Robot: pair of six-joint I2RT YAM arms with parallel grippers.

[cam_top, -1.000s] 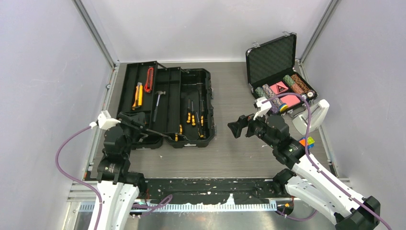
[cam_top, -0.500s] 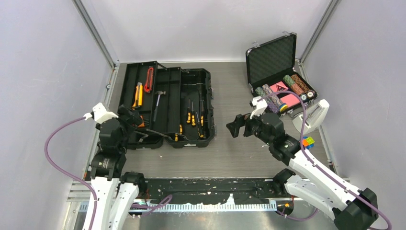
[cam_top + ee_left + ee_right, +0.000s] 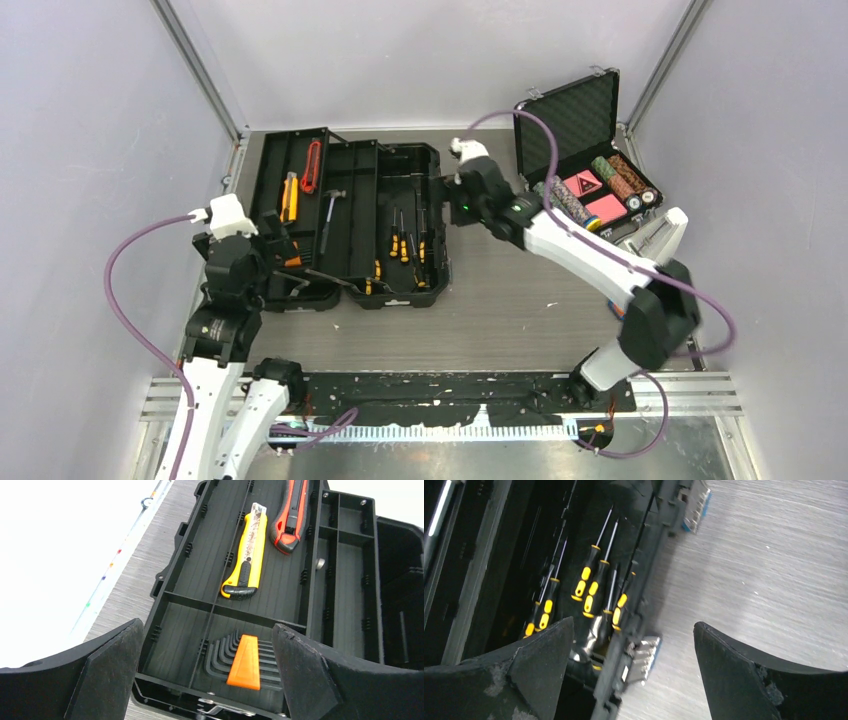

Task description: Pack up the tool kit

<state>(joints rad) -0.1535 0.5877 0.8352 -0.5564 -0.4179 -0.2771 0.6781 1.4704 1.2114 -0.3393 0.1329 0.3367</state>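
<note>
Toolbox point(image 3: 400, 165): lies open on the table's left half; you see it whole only from above.
Left gripper point(image 3: 207, 630): fingers spread wide above the tray's near end.
Right gripper point(image 3: 634, 625): fingers spread wide over the toolbox's right rim.
Partly hidden from above: hex key set point(image 3: 243, 661), which your left wrist view shows best, near the yellow utility knife point(image 3: 248, 555).
Easy to make out: screwdrivers point(image 3: 591, 587), most of their tips in sight.

Set at the far right of the grey counter point(image 3: 520, 300), open black case point(image 3: 568, 125) with foam-lined lid upright, holding chip rows point(image 3: 612, 172) and pink cards point(image 3: 604, 210), with white object point(image 3: 660, 238) just nearer.
</note>
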